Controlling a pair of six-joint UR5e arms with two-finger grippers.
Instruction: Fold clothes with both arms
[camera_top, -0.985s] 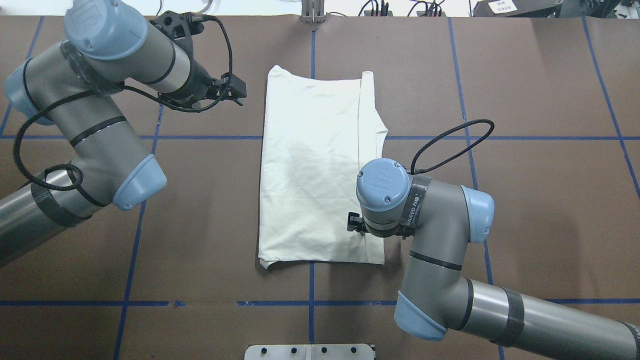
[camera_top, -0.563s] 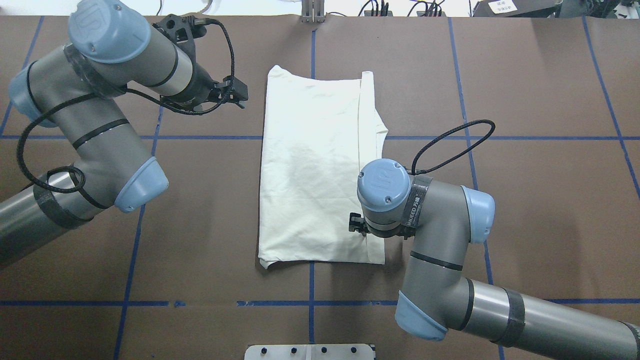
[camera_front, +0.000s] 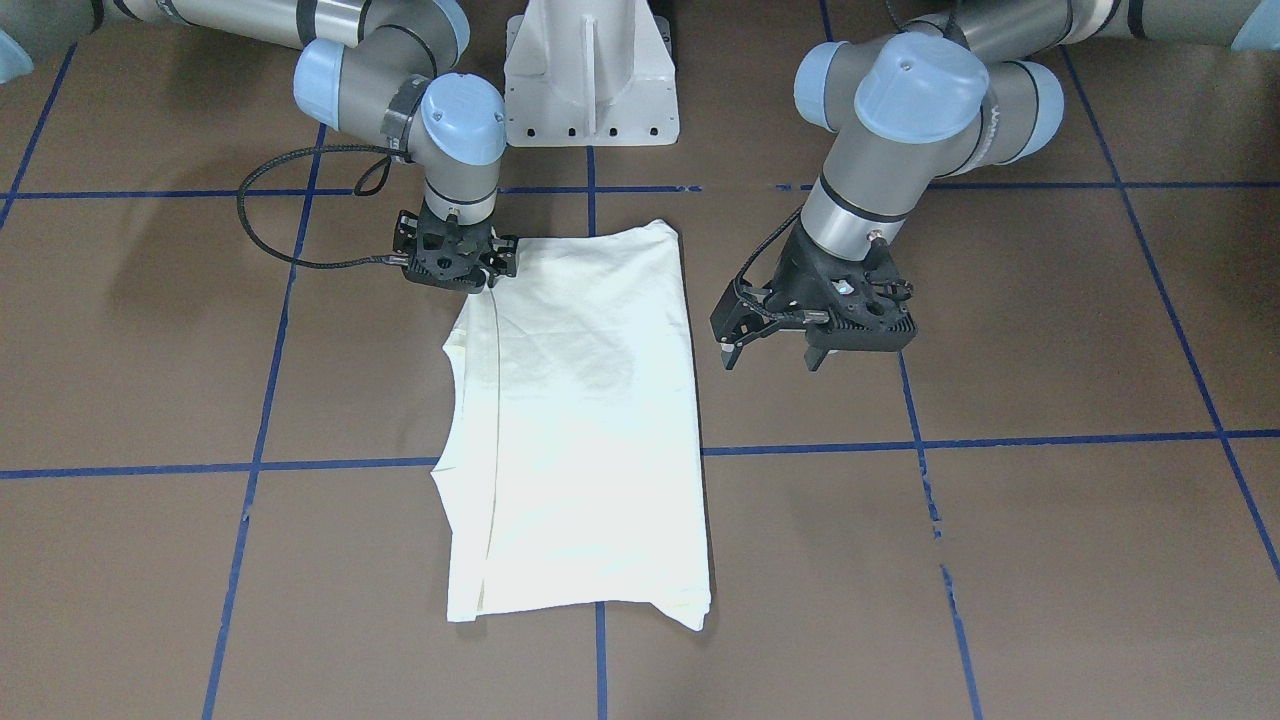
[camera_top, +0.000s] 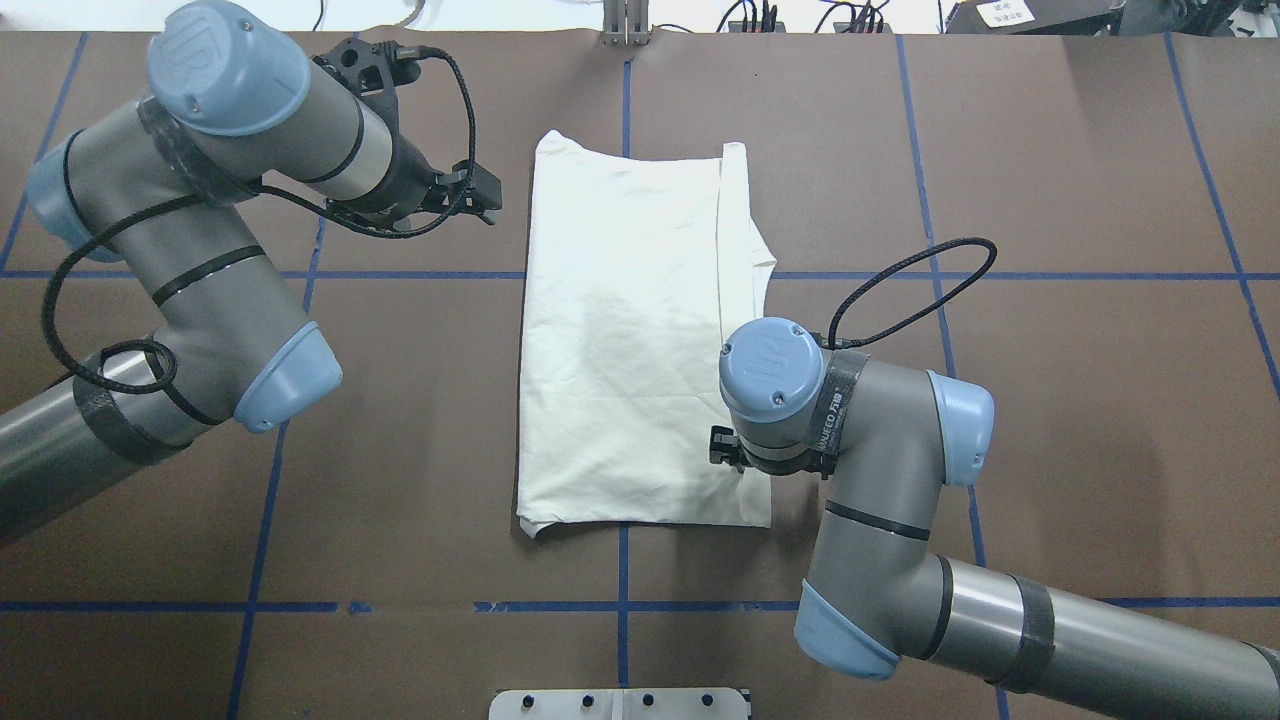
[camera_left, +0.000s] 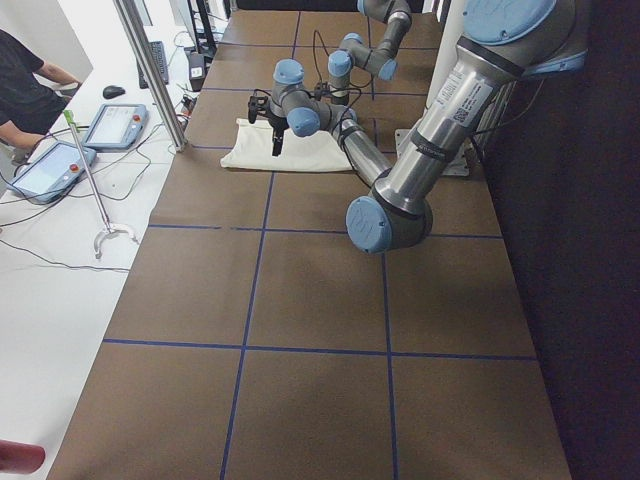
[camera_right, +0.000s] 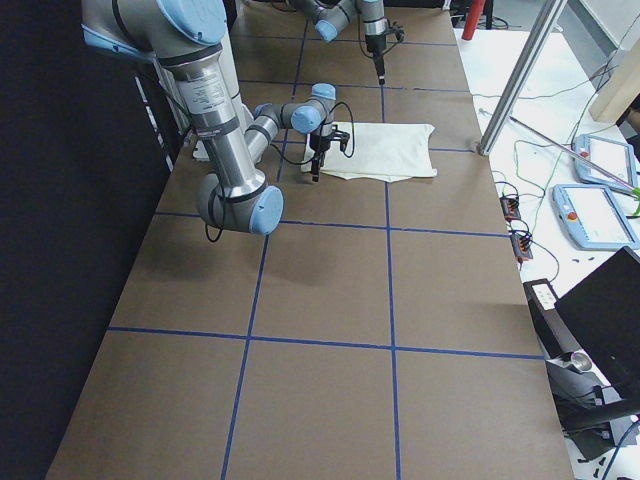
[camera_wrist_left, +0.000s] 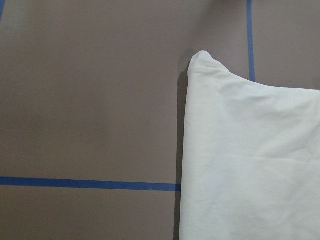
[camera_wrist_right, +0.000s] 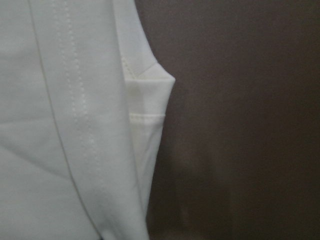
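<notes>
The cream-white shirt (camera_top: 620, 340) lies folded into a long rectangle in the middle of the table, plain side up, with a folded strip along its right edge. It also shows in the front-facing view (camera_front: 580, 420). No print shows. My left gripper (camera_front: 768, 350) hangs open and empty above the table, just off the shirt's left edge near its far end (camera_top: 485, 195). Its wrist view shows the shirt's far left corner (camera_wrist_left: 240, 160). My right gripper (camera_front: 485, 278) is low over the shirt's near right corner, its fingers hidden. Its wrist view shows the shirt's stitched right edge and bare table.
The table is brown with blue tape grid lines (camera_top: 620, 605). The white pedestal base (camera_front: 590, 90) stands behind the shirt's near end. A metal plate (camera_top: 620, 703) sits at the near edge. A black cable loop (camera_top: 910, 280) arches off the right wrist.
My left arm has shifted slightly right, towards the shirt's left edge. My right wrist has shifted a little to the right. The shirt has not moved.
</notes>
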